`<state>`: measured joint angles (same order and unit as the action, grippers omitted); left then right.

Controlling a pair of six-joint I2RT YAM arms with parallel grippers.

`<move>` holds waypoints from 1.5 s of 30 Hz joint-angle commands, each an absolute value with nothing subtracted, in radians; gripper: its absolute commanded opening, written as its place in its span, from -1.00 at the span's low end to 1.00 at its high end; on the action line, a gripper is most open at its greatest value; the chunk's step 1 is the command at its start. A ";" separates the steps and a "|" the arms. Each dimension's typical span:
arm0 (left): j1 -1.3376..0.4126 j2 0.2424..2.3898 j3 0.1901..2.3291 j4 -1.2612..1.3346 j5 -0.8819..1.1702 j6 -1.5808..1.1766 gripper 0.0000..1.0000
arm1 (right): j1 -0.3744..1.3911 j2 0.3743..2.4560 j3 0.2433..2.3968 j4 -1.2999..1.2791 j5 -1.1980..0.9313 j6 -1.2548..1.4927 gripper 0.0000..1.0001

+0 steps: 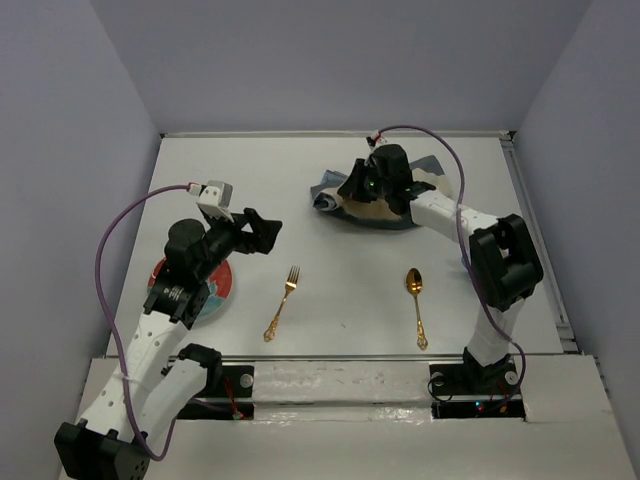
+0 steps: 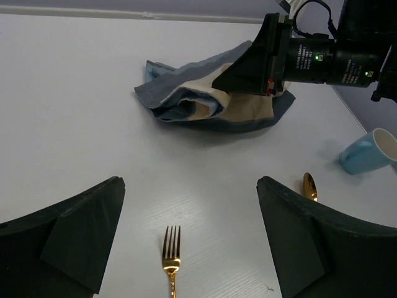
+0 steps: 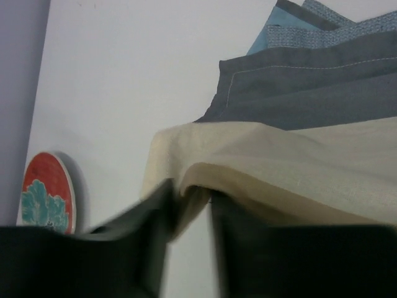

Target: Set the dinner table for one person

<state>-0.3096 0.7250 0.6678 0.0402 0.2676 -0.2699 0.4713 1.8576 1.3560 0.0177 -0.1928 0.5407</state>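
Observation:
The white dinner table holds a crumpled blue, grey and beige placemat at the back middle. My right gripper is opening at a fold of its beige part, letting the cloth go. My left gripper is open and empty, above the table left of centre. A gold fork lies just in front of it, between its fingers in the left wrist view. A gold spoon lies to the fork's right. A red plate with a teal pattern sits under my left arm.
A light blue cup stands on the table to the right of the spoon, mostly hidden behind my right arm in the top view. The plate also shows in the right wrist view. The table has a raised rim on its right side.

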 commanded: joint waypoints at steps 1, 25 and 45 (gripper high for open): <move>-0.302 0.747 0.675 0.071 0.275 -0.282 0.98 | 0.465 1.841 1.364 0.078 -0.236 0.532 0.26; -0.784 1.288 0.747 0.400 -0.127 -0.557 0.61 | 0.103 1.681 1.368 -0.247 -0.029 0.256 -0.43; -0.830 1.897 1.147 0.411 -0.232 -0.569 0.87 | -0.038 2.057 1.610 -0.331 0.066 0.285 0.13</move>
<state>-0.8211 1.8561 1.0641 0.3771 -0.1596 -0.5671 -0.0273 2.0048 1.5322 -0.3115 0.0158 0.3016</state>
